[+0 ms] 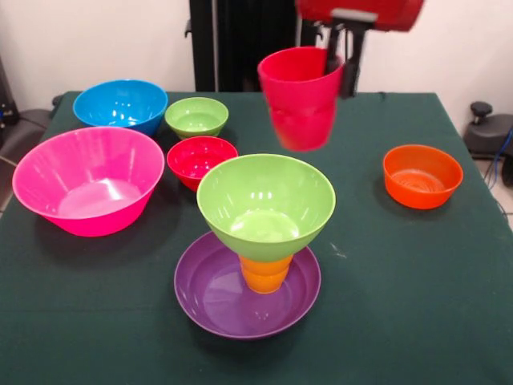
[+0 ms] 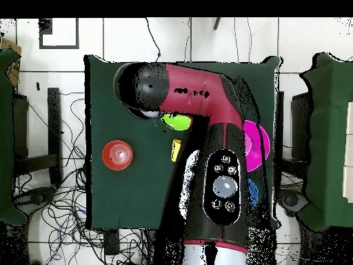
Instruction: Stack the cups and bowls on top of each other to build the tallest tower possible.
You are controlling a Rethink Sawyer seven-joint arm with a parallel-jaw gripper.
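My gripper (image 1: pixel 341 70) hangs from the top edge, shut on the rim of the red cup (image 1: pixel 300 98), one finger inside it and one outside. The cup hangs upright in the air, behind and above the tower. The tower is the purple bowl (image 1: pixel 210 298) as base, an upright orange cup (image 1: pixel 265 273) in it, and the large lime green bowl (image 1: pixel 266 200) on top of that. In the overhead view the arm (image 2: pixel 186 90) hides the gripper, and only a bit of the lime bowl (image 2: pixel 177 122) shows. The yellow cup is not visible in the front view.
At the left stand the big pink bowl (image 1: pixel 88 180), the blue bowl (image 1: pixel 120 104), the small green bowl (image 1: pixel 196 116) and the small red bowl (image 1: pixel 200 159). The small orange bowl (image 1: pixel 422 175) stands alone at the right and also shows in the overhead view (image 2: pixel 117 154).
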